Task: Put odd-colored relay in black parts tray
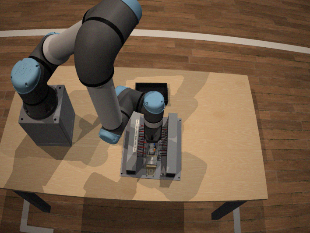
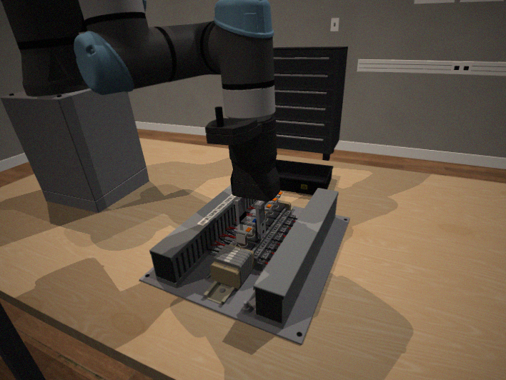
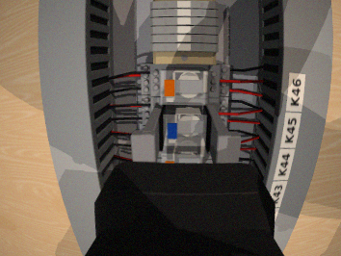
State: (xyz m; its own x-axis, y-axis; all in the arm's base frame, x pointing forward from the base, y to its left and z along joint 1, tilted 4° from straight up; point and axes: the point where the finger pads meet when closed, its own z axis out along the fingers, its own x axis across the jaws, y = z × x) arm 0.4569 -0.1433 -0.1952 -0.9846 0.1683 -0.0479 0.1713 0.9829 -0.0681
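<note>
The relay with the blue button point(image 3: 172, 131) point(image 2: 254, 221) stands in the row on the relay panel point(image 1: 178, 155) point(image 2: 323, 261); whether it is raised from its socket I cannot tell. My gripper point(image 3: 184, 118) point(image 2: 249, 225) points down and is shut on this relay, one finger on each side. A relay with an orange button point(image 3: 170, 88) point(image 2: 248, 229) sits beside it, and others with orange buttons show behind the fingers. The panel looks flat on the table. The black parts tray point(image 1: 151, 87) point(image 2: 292, 185) is behind the panel, partly hidden by the arm; no relay shows in its visible part.
Two tall grey wire ducts point(image 1: 172, 142) point(image 1: 131, 150) flank the relay row, with red and black wires close to the fingers. A terminal block point(image 1: 151, 161) point(image 2: 232, 265) stands at the row's front end. The grey robot pedestal point(image 1: 50, 132) is at the left.
</note>
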